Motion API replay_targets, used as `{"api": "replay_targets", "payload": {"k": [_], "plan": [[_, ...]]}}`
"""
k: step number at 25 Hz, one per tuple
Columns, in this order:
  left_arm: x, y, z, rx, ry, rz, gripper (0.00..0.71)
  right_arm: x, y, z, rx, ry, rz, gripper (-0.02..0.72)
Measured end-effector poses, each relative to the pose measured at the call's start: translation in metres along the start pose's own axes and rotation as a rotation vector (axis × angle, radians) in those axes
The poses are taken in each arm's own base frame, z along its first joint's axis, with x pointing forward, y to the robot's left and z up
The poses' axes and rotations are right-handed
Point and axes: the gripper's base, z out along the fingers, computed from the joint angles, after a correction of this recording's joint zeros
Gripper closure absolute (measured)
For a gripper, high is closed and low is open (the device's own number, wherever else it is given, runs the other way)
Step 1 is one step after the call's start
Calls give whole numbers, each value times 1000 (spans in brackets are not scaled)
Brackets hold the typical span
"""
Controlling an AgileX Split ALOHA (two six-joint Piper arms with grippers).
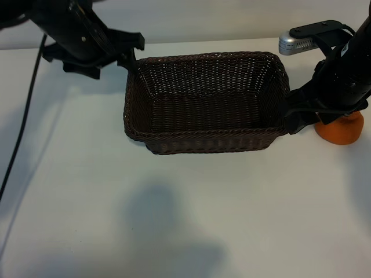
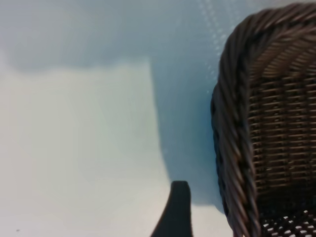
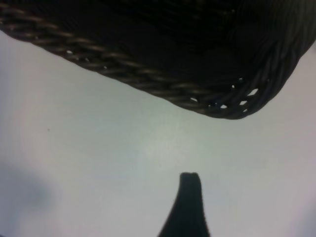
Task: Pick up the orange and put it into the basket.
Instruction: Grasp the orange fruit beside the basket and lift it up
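The dark-brown woven basket point(image 1: 206, 142) stands mid-table, with nothing in it. The orange point(image 1: 342, 132) rests on the table just off the basket's right end, its top hidden under my right arm. My right gripper point(image 1: 294, 113) hangs open beside the basket's right wall, between it and the orange and holding nothing. The right wrist view has one of its fingers point(image 3: 189, 197) over bare table, with a basket point(image 3: 197, 94) corner beyond and no orange. My left gripper point(image 1: 132, 52) stands open at the basket's far left corner. One of its fingers point(image 2: 178, 202) shows beside the braided rim point(image 2: 237, 148).
My right gripper's silver-grey camera hangs above the table by the basket's far right corner. A black cable point(image 1: 23, 116) runs down the table's left side. White table stretches in front of the basket.
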Motion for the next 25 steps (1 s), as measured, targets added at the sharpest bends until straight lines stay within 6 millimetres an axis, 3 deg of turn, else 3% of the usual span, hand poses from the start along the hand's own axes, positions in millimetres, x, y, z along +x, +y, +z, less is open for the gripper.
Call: {"api": "replay_targets", "payload": {"k": [6, 16, 19, 25], "plan": [[-4, 13, -35, -32, 6, -5, 34, 0, 0, 0, 0, 0, 0, 108], [8, 100, -119, -127, -88, -135, 57, 0, 0, 0, 0, 0, 1, 108], [17, 117, -139, -150, -104, -160, 65, 0, 0, 0, 0, 0, 1, 108], [30, 116, -170, -157, -171, -128, 87, 0, 0, 0, 0, 0, 1, 108]]}}
